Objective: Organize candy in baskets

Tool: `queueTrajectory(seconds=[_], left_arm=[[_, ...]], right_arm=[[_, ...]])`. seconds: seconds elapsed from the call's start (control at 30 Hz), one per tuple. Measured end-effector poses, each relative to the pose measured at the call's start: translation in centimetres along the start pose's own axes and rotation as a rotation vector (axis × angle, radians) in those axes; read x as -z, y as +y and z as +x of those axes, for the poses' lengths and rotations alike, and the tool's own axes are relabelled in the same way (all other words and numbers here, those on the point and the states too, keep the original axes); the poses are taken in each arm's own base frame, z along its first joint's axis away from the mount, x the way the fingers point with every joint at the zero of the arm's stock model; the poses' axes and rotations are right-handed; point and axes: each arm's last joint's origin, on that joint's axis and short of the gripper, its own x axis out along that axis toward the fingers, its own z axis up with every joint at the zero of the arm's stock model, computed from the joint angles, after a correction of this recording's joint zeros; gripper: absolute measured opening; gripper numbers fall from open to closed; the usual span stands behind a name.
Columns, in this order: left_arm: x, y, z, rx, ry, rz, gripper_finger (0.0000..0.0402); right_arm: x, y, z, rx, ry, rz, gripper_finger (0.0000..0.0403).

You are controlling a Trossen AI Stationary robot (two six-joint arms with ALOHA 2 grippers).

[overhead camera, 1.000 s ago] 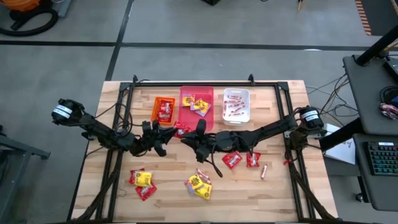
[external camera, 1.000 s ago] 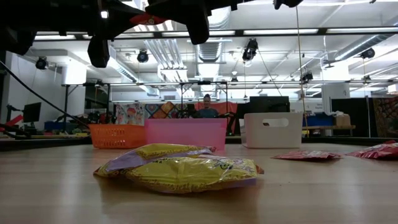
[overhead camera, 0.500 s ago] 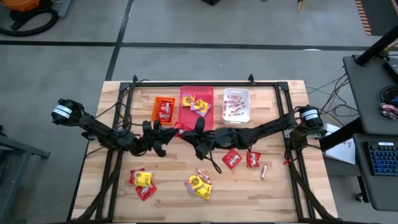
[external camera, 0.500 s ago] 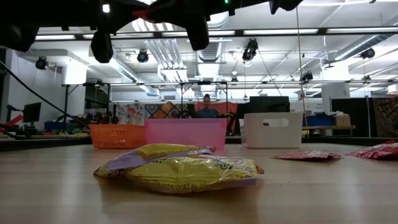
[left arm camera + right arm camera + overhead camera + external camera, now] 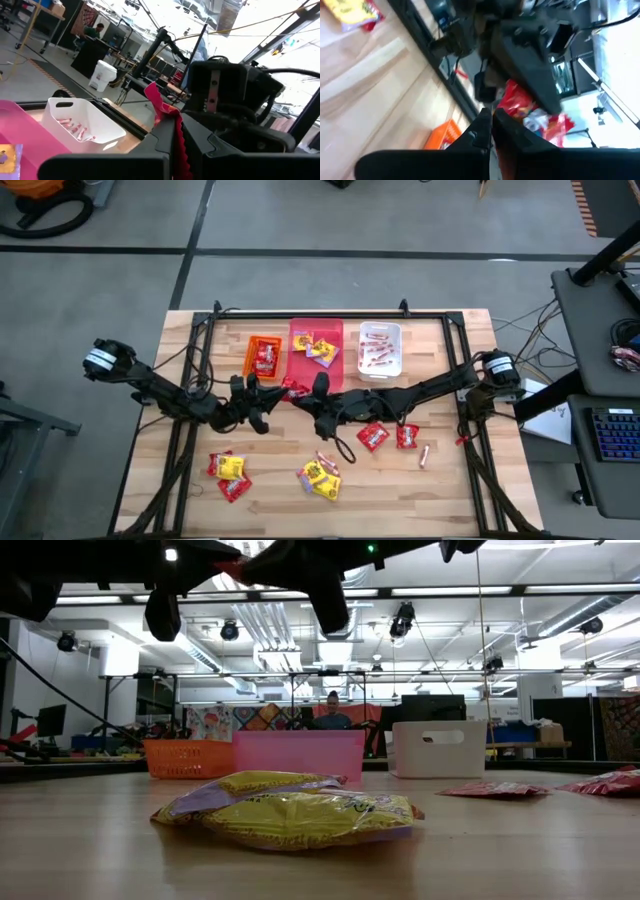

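A red candy packet (image 5: 292, 388) hangs in the air over the table's middle, just in front of the baskets. My left gripper (image 5: 272, 392) is shut on it from the left. My right gripper (image 5: 308, 391) is shut at its other side. The orange basket (image 5: 263, 357), the pink-red basket (image 5: 316, 350) and the white basket (image 5: 380, 350) stand in a row at the far edge, each with candy inside. More candy lies on the table: red packets (image 5: 373, 436), yellow packets (image 5: 320, 476) and a thin stick (image 5: 424, 456). My left gripper pinches one edge of the red packet (image 5: 176, 131) between its two fingers, coming about level from the table's left. The packet stands out beyond the tips, crumpled and clear of the table. My right gripper comes level from the table's right, and its shut tips meet the packet's near corner (image 5: 501, 106). Its own fingers hide how much of the packet they have.
A second group of red and yellow packets (image 5: 229, 472) lies near the front left. A black frame (image 5: 330, 316) runs around the table. In the low view a yellow packet (image 5: 290, 810) lies close in front. A person sits in the room beyond the baskets.
My right gripper has shut its fingers at the red packet and rolled slightly, moving down a little. My left gripper has kept hold of the packet, which stays lifted clear in front of the pink-red basket.
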Motion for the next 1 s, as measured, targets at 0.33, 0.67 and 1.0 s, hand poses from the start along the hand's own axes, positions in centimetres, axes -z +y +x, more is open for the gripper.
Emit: queueTrajectory(seconds=[0.33, 0.67, 1.0], left_arm=[[-0.2, 0.0, 0.0, -0.002, -0.015, 0.023, 0.0001], [-0.3, 0.0, -0.1, -0.024, -0.021, 0.341, 0.0001], [-0.3, 1.0, -0.6, -0.457, 0.008, 0.702, 0.0001]], right_arm=[[0.1, 0.9, -0.2, -0.039, 0.076, -0.015, 0.0008], [0.2, 0.2, -0.7, 0.016, 0.135, 0.503, 0.0008], [1.6, -0.8, -3.0, 0.034, 0.171, 0.805, 0.0008]])
